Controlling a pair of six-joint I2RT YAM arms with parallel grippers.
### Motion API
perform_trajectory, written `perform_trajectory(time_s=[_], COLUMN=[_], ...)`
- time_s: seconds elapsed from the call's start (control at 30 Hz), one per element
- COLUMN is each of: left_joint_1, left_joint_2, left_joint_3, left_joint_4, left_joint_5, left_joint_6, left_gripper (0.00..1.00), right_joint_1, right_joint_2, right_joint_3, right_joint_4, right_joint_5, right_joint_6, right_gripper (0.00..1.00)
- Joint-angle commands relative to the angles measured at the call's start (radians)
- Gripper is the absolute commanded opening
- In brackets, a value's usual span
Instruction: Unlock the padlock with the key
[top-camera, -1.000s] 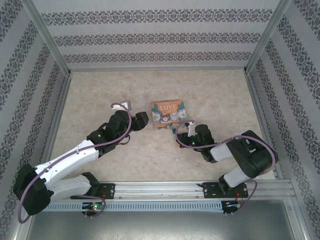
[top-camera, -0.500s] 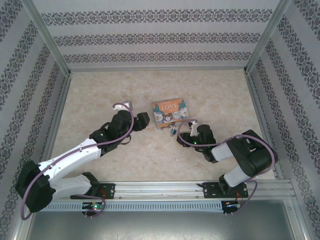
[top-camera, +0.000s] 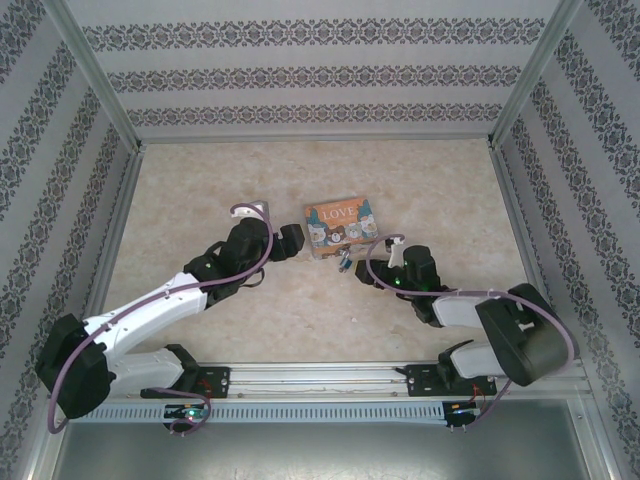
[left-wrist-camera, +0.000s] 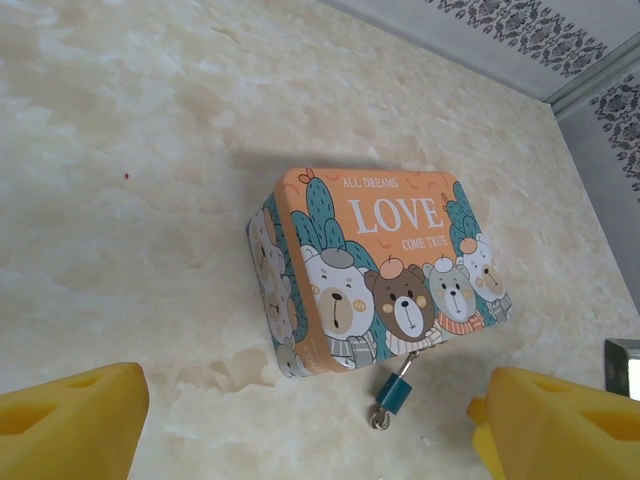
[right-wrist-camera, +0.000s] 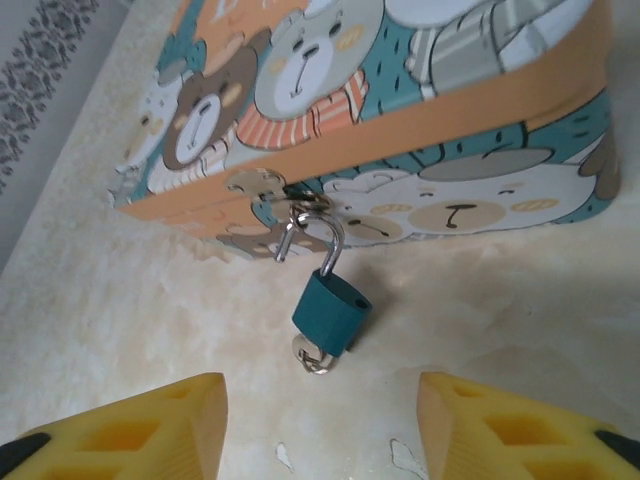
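Note:
The teal padlock (right-wrist-camera: 332, 312) hangs from the hasp of the orange-and-blue "LOVE" tin (right-wrist-camera: 400, 110) and rests on the table. Its silvery shackle (right-wrist-camera: 322, 232) is swung open, with one leg free of the body. The key (right-wrist-camera: 315, 355) sticks out of the padlock's bottom, with a small ring on it. My right gripper (right-wrist-camera: 320, 440) is open just short of the padlock and holds nothing. My left gripper (left-wrist-camera: 310, 440) is open too, facing the tin (left-wrist-camera: 375, 265) from its left, with the padlock (left-wrist-camera: 394, 392) and key (left-wrist-camera: 380, 420) between its fingers' line of sight. From above, the padlock (top-camera: 343, 262) lies between both grippers.
The tin (top-camera: 338, 228) sits mid-table on the marbled surface (top-camera: 200, 180). Patterned walls with metal posts close in the back and both sides. Open floor lies behind the tin and to the left. Small white flecks mark the surface near my right fingers (right-wrist-camera: 130, 435).
My right gripper has opened and risen slightly near the tin's front. The left gripper has edged slightly towards the tin.

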Motion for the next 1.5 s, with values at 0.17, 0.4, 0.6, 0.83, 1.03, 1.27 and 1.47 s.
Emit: perform_trajectory(time_s=[0.17, 0.4, 0.6, 0.83, 1.03, 1.27, 1.47], left_joint_1=[0.057, 0.124, 0.189, 0.246, 0.271, 0.289, 0.290], left_joint_2=[0.022, 0.078, 0.150, 0.265, 0.381, 0.501, 0.588], left_joint_3=[0.008, 0.021, 0.065, 0.132, 0.190, 0.250, 0.309], left_joint_4=[0.050, 0.073, 0.087, 0.082, 0.068, 0.096, 0.102], left_joint_5=[0.068, 0.192, 0.353, 0.511, 0.605, 0.689, 0.748], left_joint_6=[0.030, 0.010, 0.025, 0.026, 0.041, 0.043, 0.038], left_gripper=[0.91, 0.91, 0.89, 0.83, 0.77, 0.71, 0.67], right_joint_1=[-0.028, -0.033, -0.037, -0.043, -0.053, -0.052, -0.053], right_joint_2=[-0.135, -0.200, -0.224, -0.208, -0.132, 0.014, 0.140], right_joint_3=[0.011, 0.005, -0.001, -0.016, -0.012, -0.004, 0.007], right_joint_4=[-0.098, -0.120, -0.120, -0.074, 0.009, 0.174, 0.319], right_joint_5=[0.019, 0.034, 0.027, 0.004, -0.082, -0.133, -0.134], right_joint_6=[-0.011, -0.003, 0.015, 0.079, 0.131, 0.175, 0.183], right_gripper=[0.76, 0.95, 0.98, 0.98, 0.98, 0.91, 0.84])
